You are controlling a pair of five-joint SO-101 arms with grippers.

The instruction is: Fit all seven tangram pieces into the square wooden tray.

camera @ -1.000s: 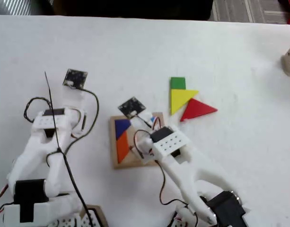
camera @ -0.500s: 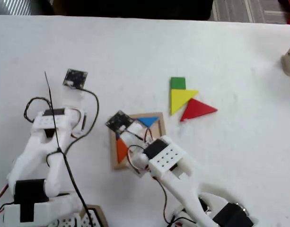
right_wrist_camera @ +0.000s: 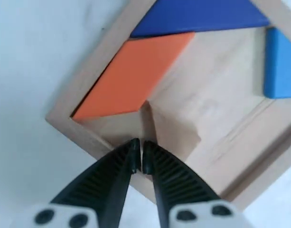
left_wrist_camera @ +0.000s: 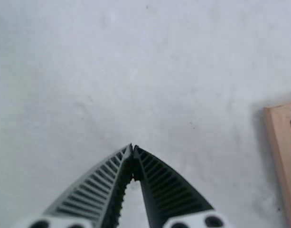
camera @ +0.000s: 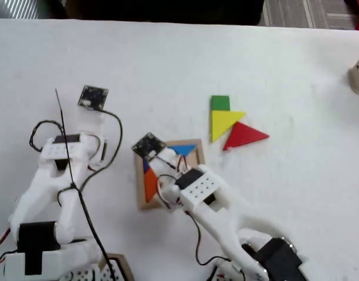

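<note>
r arm [camera: 200, 188] hides half the tray [camera: 139, 190], r claw [right_wrist_camera: 138, 159] pressed together at its rim, l claw [left_wrist_camera: 132, 153] closed over bare table

Both arms, left arm [camera: 41, 187] and right arm [camera: 226, 219], are white plastic with black servo blocks [camera: 36, 239], trailed by thin black and red cables [camera: 120, 133]. At the wrists sit small black squares — left board [camera: 93, 96], right board [camera: 149, 145]. The left gripper [left_wrist_camera: 132, 148] and right gripper [right_wrist_camera: 138, 145] have dark ribbed fingers [left_wrist_camera: 159, 183] on white bases with round screw holes.
</note>
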